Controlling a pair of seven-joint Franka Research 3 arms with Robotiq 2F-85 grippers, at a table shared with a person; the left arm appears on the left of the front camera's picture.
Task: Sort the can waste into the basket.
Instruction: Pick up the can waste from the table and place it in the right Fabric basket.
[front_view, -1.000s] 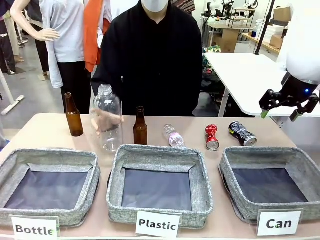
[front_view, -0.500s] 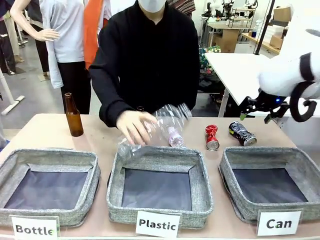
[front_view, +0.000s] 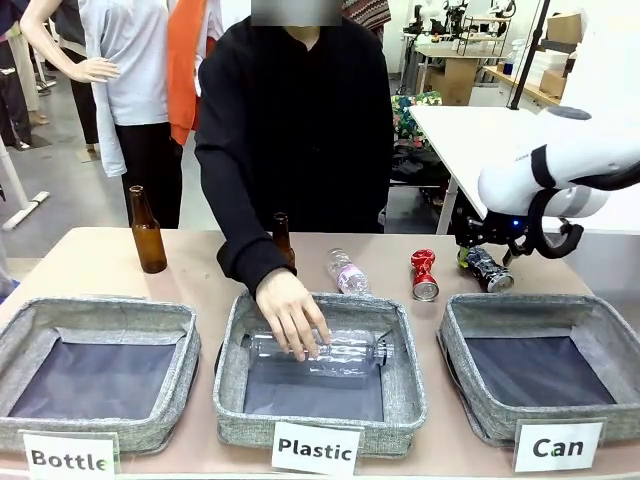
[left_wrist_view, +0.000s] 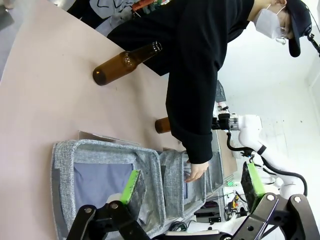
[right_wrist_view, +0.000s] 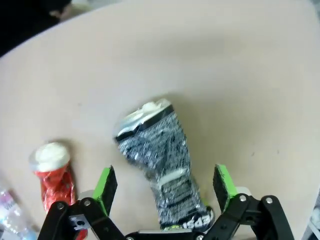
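The tan table (front_view: 90, 255) carries three grey woven bins in a row along the near edge. A person in black (front_view: 300, 130) leans over it from the far side, one hand (front_view: 292, 318) resting on a large clear bottle (front_view: 345, 352) that lies on its side in the middle bin (front_view: 405, 350), labelled "Plastic". The bin labelled "Bottle" (front_view: 100, 310) sits to the left. The basket (front_view: 590, 315) with the "Can" label (front_view: 557, 446) sits to the right and shows its dark bottom. Two brown glass bottles (front_view: 147, 232) (front_view: 281, 238) stand upright behind the bins, and a small clear bottle (front_view: 348, 272) lies just behind the middle one. Both cans are on the table behind the basket, outside it. The black-and-silver can (right_wrist_view: 162, 160) lies on its side, its long axis running diagonally from back-left to front-right in the front view, silver end toward the robot's side. The red can (front_view: 424, 275) lies near it on the left, pinched at the waist, its long axis pointing toward the robot with the silver end nearest. The right pincer (right_wrist_view: 165, 187) is spread and straddles the black-and-silver can, with a green pad on either side of its body and a gap at each. The can's length runs along the fingers. The left pincer (left_wrist_view: 192, 180) is spread too, with nothing between its pads, above the bins.
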